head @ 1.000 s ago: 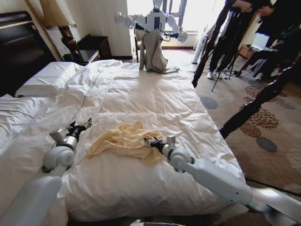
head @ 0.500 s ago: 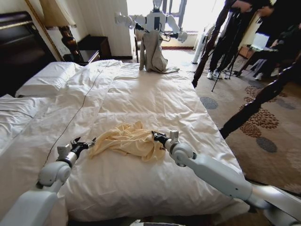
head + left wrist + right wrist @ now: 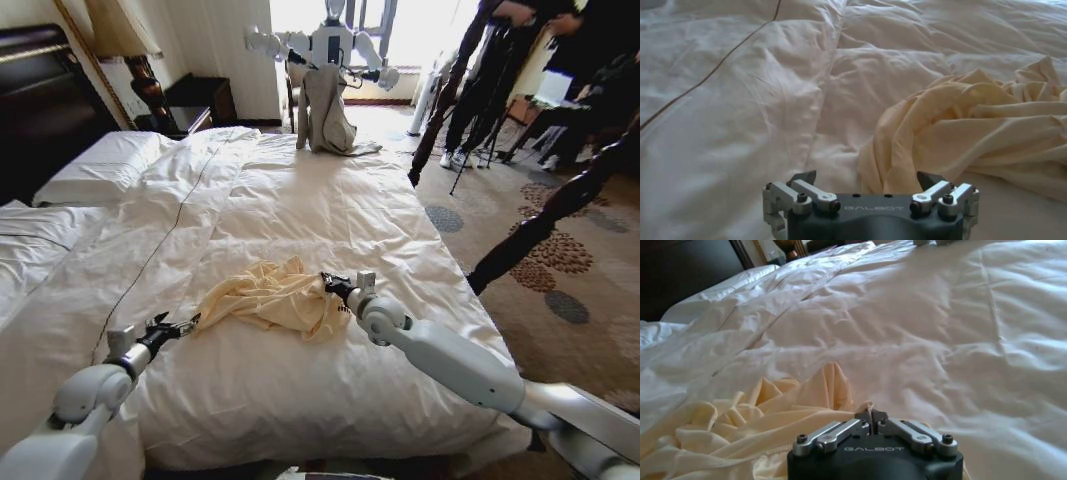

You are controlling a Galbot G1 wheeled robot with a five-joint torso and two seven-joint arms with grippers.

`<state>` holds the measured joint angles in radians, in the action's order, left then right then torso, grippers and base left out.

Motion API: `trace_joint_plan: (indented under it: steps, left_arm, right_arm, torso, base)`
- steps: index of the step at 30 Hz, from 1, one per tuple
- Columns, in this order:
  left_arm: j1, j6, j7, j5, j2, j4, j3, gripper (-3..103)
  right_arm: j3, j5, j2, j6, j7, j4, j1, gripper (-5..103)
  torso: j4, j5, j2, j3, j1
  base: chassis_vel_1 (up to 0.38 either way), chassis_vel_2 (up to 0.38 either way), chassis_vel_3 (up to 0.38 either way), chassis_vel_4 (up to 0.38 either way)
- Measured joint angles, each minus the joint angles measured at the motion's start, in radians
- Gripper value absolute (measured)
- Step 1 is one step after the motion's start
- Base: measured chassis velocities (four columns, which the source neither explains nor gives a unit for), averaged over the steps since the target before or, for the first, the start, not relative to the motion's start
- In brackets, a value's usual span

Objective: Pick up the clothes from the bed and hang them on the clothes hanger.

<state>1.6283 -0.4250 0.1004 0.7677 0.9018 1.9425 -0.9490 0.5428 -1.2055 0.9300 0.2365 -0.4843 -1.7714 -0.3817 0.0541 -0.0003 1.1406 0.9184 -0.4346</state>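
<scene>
The clothes, a crumpled pale yellow shirt, lie on the white duvet of the bed near its foot. My right gripper is at the shirt's right edge. In the right wrist view the right gripper is shut, pinching a fold of the yellow fabric. My left gripper rests low on the duvet just left of the shirt. Its fingers stand open, with the shirt's edge lying just ahead of them, untouched. The clothes hanger is out of view.
A thin dark cable runs across the duvet on the left. Pillows and a dark headboard are at far left. Another robot holds a grey-beige garment at the bed's far end. Dark bedposts, tripods and people stand to the right.
My left gripper has drawn back towards me along the duvet, ending beside the shirt's near left edge. The right gripper has shifted slightly forward at the shirt's right edge.
</scene>
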Motion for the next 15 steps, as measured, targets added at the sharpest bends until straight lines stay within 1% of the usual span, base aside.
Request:
trace_joint_plan:
  steps: [2,3,4,6,7,8,9,12,15]
  left_arm:
    - [-0.003,0.038,0.017,0.003,0.007,-0.021,0.013,100]
    - [-0.003,0.038,0.017,0.003,0.007,-0.021,0.013,100]
    - [-0.023,0.054,0.033,0.005,0.011,-0.042,0.028,100]
    - [-0.073,0.065,0.061,0.008,0.012,-0.081,0.049,100]
    - [-0.073,0.065,0.061,0.008,0.012,-0.081,0.049,100]
    - [-0.096,0.067,0.083,0.005,0.009,-0.098,0.054,103]
    - [-0.109,0.068,0.093,-0.004,0.006,-0.110,0.056,101]
    - [-0.113,0.067,0.105,-0.012,0.002,-0.118,0.057,100]
    - [-0.090,0.064,0.147,-0.044,0.001,-0.127,0.053,90]
  right_arm:
    - [0.000,0.001,0.003,0.000,-0.001,0.000,-0.005,0]
    - [0.000,0.001,0.003,0.000,-0.001,0.000,-0.005,0]
    - [0.001,0.001,0.003,0.000,-0.003,0.000,-0.006,0]
    - [0.006,-0.001,0.003,0.000,-0.006,-0.005,-0.004,0]
    - [0.006,-0.001,0.003,0.000,-0.006,-0.005,-0.004,0]
    - [0.007,-0.003,0.001,0.000,-0.008,-0.008,-0.003,0]
    - [0.008,-0.005,0.000,0.000,-0.010,-0.009,-0.002,0]
    - [0.010,-0.007,-0.001,0.000,-0.012,-0.011,-0.001,0]
    - [0.013,-0.013,-0.006,0.000,-0.016,-0.014,0.005,0]
  torso:
    - [0.0000,0.0001,0.000,0.000,0.000]
    - [0.0000,0.0001,0.000,0.000,0.000]
    - [0.0000,-0.0002,0.000,0.000,0.000]
    - [0.0005,-0.0003,0.000,0.000,0.000]
    - [0.0005,-0.0003,0.000,0.000,0.000]
    - [0.0005,-0.0004,0.000,0.000,0.000]
    - [0.0005,-0.0001,0.000,0.000,0.000]
    - [0.0006,0.0000,0.000,0.000,0.000]
    - [0.0002,-0.0001,0.000,0.000,0.000]
  base:
    - [0.000,0.000,0.000,0.000]
    - [0.000,0.000,0.000,0.000]
    - [0.000,0.000,0.000,0.000]
    - [0.000,0.000,0.000,0.000]
    - [0.000,0.000,0.000,0.000]
    - [0.000,0.000,0.000,0.000]
    - [0.000,0.000,0.000,0.000]
    - [0.000,0.000,0.000,0.000]
    - [0.000,0.000,0.000,0.000]
